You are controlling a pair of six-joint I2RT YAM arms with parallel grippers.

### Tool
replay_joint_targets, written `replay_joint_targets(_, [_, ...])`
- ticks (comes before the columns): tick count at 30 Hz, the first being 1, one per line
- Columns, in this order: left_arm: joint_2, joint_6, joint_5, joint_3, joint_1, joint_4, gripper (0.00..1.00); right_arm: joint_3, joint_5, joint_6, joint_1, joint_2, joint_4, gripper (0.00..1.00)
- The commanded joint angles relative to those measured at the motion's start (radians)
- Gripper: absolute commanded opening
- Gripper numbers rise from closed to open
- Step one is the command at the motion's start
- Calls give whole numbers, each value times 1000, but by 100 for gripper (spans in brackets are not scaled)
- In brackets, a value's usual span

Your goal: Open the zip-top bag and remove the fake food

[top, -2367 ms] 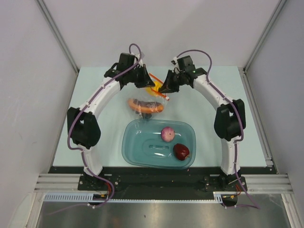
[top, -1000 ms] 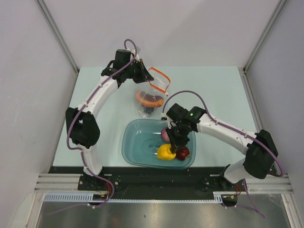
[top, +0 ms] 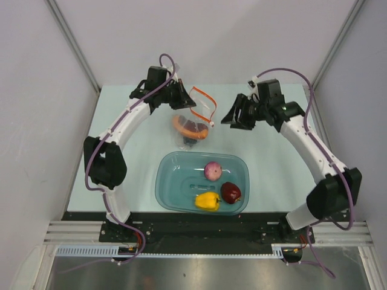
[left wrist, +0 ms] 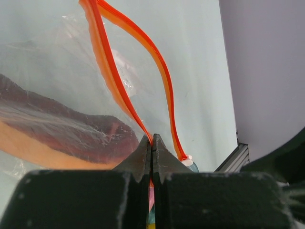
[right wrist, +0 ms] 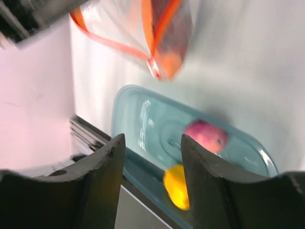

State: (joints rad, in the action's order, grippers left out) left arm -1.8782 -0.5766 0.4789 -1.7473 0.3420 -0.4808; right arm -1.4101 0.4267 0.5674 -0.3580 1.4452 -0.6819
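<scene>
The clear zip-top bag (top: 196, 118) hangs above the table at the back, its orange-red zip strip (left wrist: 162, 71) parted. My left gripper (top: 191, 104) is shut on one side of that strip (left wrist: 151, 142). Inside the bag lie the long orange-and-maroon slice (top: 188, 127) (left wrist: 62, 133) and something dark below it (top: 189, 142). Right of the bag, my right gripper (top: 225, 119) (right wrist: 152, 143) hangs open with nothing between its fingers. Three pieces of fake food sit in the teal tub (top: 164, 181): a pink onion (top: 213, 170) (right wrist: 206, 136), a dark red apple (top: 230, 192) and a yellow pepper (top: 207, 200) (right wrist: 177, 187).
The teal tub (right wrist: 143, 121) stands at the near middle of the pale table, just in front of the hanging bag (right wrist: 157, 28). Grey walls close the table on three sides, and a metal rail runs along its near edge.
My right gripper has let go of the yellow pepper in the tub, opened, and swung up and back to the right of the bag. The left gripper has kept its hold on the strip.
</scene>
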Motion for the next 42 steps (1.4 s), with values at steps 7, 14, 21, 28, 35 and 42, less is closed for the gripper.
replay_joint_targets(7, [71, 1, 10, 8, 15, 22, 0, -810, 26, -75, -13, 512, -302, 48])
replay_joint_targets(14, [59, -3, 9, -15, 26, 16, 0, -1051, 52, -129, -41, 738, -450, 40])
replay_joint_targets(21, [36, -3, 12, -41, 49, 14, 0, -997, -14, -208, -108, 781, -459, 39])
replay_joint_targets(28, [13, -12, 17, -66, 55, 15, 0, -958, -65, -253, -119, 842, -461, 40])
replay_joint_targets(35, [-12, -28, 27, -75, 63, 28, 0, -873, -52, -242, -111, 874, -450, 47])
replay_joint_targets(42, [-32, -40, 26, -73, 78, 45, 0, -675, 93, -94, -85, 845, -314, 55])
